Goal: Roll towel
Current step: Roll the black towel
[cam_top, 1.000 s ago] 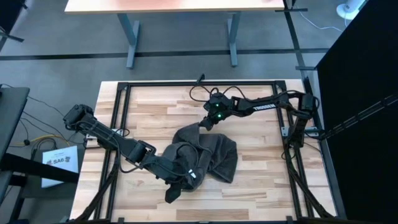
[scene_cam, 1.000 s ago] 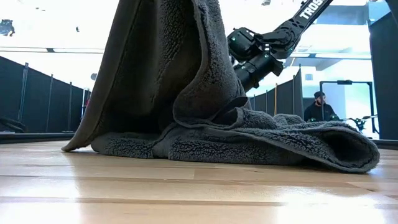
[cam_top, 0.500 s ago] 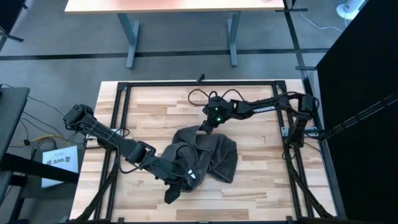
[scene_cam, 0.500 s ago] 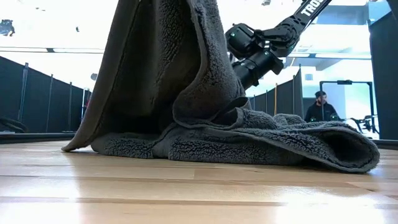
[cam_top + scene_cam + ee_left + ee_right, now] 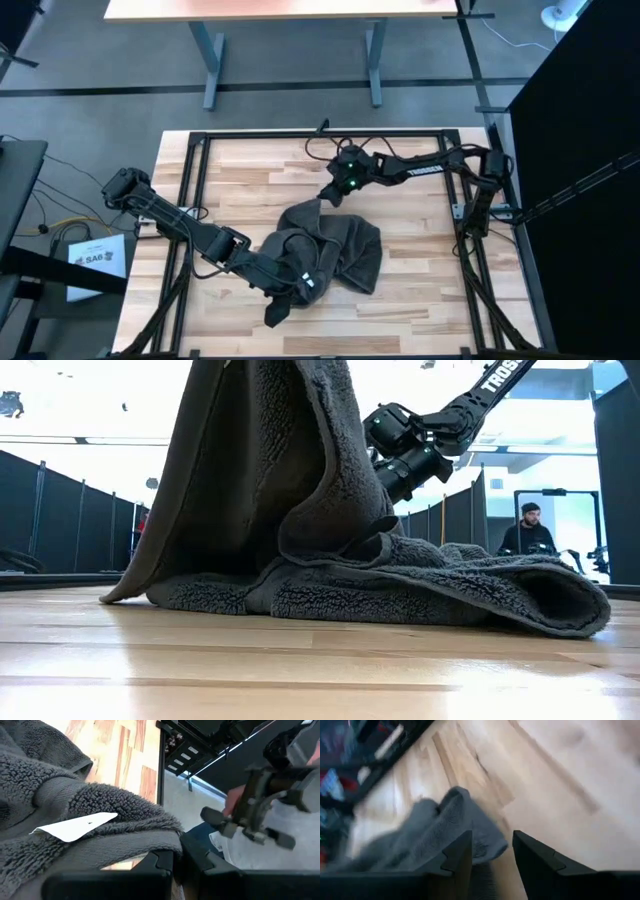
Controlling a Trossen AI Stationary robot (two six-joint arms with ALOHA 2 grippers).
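The dark grey towel [image 5: 330,250] lies crumpled on the middle of the wooden table. Its near-left part is lifted, and in the low view it rises as a tall drape [image 5: 260,470]. My left gripper [image 5: 299,284] is shut on that lifted part, next to the white tag [image 5: 75,826]. My right gripper [image 5: 327,197] is at the towel's far corner [image 5: 312,207], which lies between its two fingers [image 5: 490,850]. In the low view the drape hides the right fingertips. My left gripper pinches the towel's hemmed edge [image 5: 150,842] beside the white tag between its two fingers. It comes in slanting down from the table's left. The cloth hangs below the hold, and its lower folds [image 5: 330,595] rest on the table. My right gripper has the towel's far corner [image 5: 470,827] between its two fingers, slanting down from the far right. The cloth sits against one finger [image 5: 457,857]. I cannot tell how many layers it holds. The rest of the towel lies on the table.
Black frame rails [image 5: 197,180] run along the table's left, far and right sides. Bare wood [image 5: 420,290] lies to the right of the towel. A person [image 5: 530,530] stands in the room beyond the table, and a second table [image 5: 290,10] stands farther back.
My right wrist has rolled a little at the towel's far corner and has hardly shifted from its place. The towel and my left gripper stay as they were.
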